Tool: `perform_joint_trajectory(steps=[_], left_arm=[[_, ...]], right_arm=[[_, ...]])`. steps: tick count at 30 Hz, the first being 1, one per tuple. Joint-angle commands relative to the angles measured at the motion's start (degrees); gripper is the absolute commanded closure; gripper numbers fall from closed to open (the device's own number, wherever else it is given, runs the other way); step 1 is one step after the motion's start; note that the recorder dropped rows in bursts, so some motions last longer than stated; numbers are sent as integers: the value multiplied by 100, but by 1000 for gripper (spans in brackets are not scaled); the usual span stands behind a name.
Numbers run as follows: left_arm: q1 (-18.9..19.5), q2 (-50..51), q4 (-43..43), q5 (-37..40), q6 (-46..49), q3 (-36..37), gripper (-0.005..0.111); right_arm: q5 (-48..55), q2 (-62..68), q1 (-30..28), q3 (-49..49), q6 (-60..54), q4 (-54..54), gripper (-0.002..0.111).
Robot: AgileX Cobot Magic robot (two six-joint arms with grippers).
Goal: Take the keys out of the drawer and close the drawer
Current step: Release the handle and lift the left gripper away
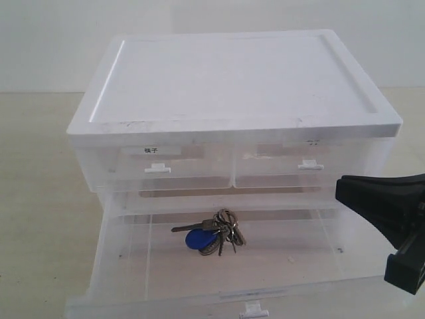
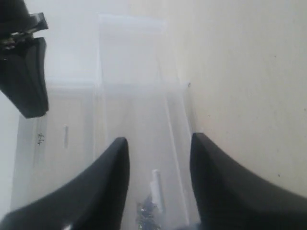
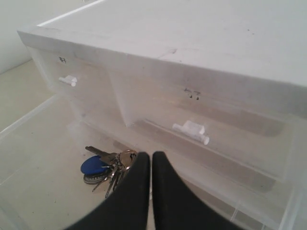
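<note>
The drawer stands pulled well out of the cabinet. The keys lie flat on the drawer floor near its middle, blue fob uppermost, untouched.

The right tool hangs at the right side of the drawer, well away from the keys, with its jaws pressed together. It would have to spread them before any grasp.

The left tool is partly open and holds nothing. It is aimed at the keys, probably reaching to grasp them.

The left tool is outside the exterior view, and the right arm is cut off at that view's edge. The left wrist view is hazy, showing the keys only as a dark smudge. The right-hand label is illegible.
</note>
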Motion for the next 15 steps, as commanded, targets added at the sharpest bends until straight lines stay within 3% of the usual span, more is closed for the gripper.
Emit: perform_joint_trajectory(steps=[1,4,15], left_arm=[[-228,-869,455,49,17,-10,78],[-228,-1613,625,49,17,-10,83],[-228,-4380,603,49,17,-10,83]], right_arm=[[-28,14,-10,29,-35,-40,108],[-28,14,-10,29,-35,-40,108],[-18,14,-10,29,-35,-40,108]])
